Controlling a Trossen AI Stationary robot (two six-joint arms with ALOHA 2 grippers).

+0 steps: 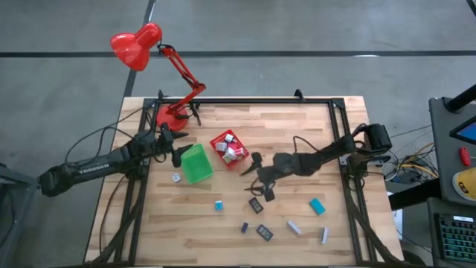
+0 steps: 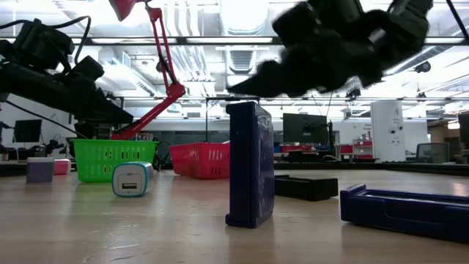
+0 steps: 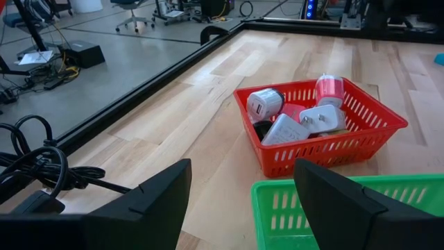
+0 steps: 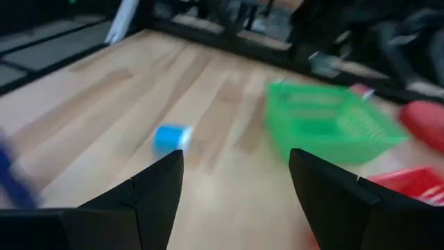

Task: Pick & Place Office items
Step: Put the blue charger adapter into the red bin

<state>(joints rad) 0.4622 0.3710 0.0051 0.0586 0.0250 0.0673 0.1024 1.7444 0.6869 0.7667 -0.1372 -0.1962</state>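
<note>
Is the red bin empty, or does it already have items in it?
Not empty. The red bin holds several small chargers, white ones and a pink-striped one, seen in the left wrist view. The high view shows pale items inside too.

Grey concrete floor (image 1: 297, 30) surrounded the wooden table (image 1: 245, 238). Ceiling strip lights (image 2: 242, 15) glowed above distant monitors (image 2: 300, 126) and office chairs (image 3: 132, 8).

Pale matt wood-plank table (image 1: 223, 238); latticed plastic red bin (image 3: 361, 139) and green bin (image 1: 197, 165).

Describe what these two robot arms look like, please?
Both are slim, black, jointed arms. The left arm carries white lettering along its side and black cables trailing beside it. Each ends in two flat, dark, wedge-shaped fingers. The right arm has a bulky black joint near the table edge.
</note>
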